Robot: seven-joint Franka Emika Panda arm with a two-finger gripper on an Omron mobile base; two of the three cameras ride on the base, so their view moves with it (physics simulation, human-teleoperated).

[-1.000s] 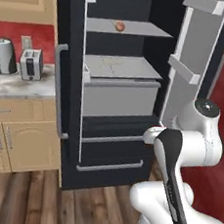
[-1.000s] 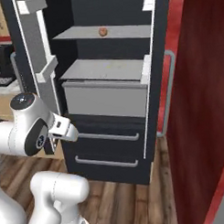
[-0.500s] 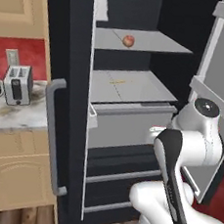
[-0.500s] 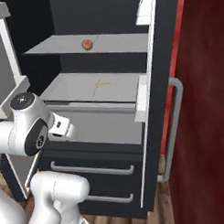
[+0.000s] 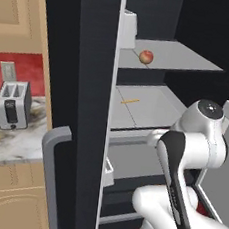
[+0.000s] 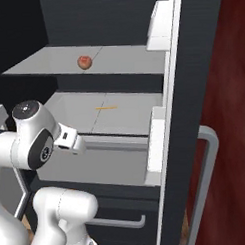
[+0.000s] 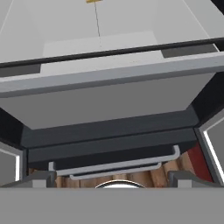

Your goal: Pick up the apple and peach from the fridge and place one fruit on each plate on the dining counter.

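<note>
Fridge (image 5: pixel 92 58) is found open with one round red-orange fruit (image 6: pixel 84 62) untouched on the upper shelf (image 6: pixel 122 62), nothing is seen carried, the jaws' state cannot be told, and both placements are judged outstanding.

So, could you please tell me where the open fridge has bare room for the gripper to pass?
The upper shelf is bare on both sides of the lone fruit. The shelf below holds only a thin yellow streak. It is tightest by the door bins.
</note>
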